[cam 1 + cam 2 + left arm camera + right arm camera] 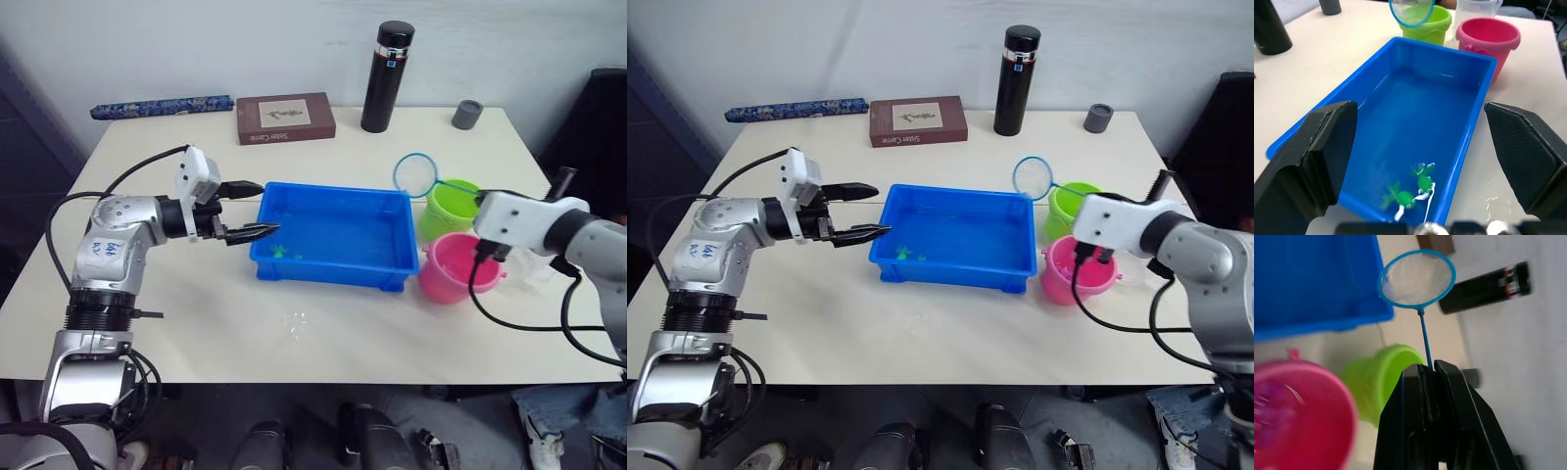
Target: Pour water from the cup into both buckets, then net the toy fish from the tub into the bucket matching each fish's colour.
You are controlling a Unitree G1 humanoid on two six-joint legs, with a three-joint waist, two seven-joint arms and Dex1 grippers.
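Observation:
The blue tub lies mid-table with two green toy fish in the water at its left end. My left gripper is open, its fingers well above the table. My right gripper is shut on the net's thin handle. The net hoop hangs above the table by the tub's far right corner, next to the green bucket. The pink bucket stands just in front of the green one. The clear cup stands to the right of the buckets, partly hidden.
A tall black flask, a small grey cap, a brown box and a blue patterned roll line the table's far edge. Water drops lie on the table in front of the tub.

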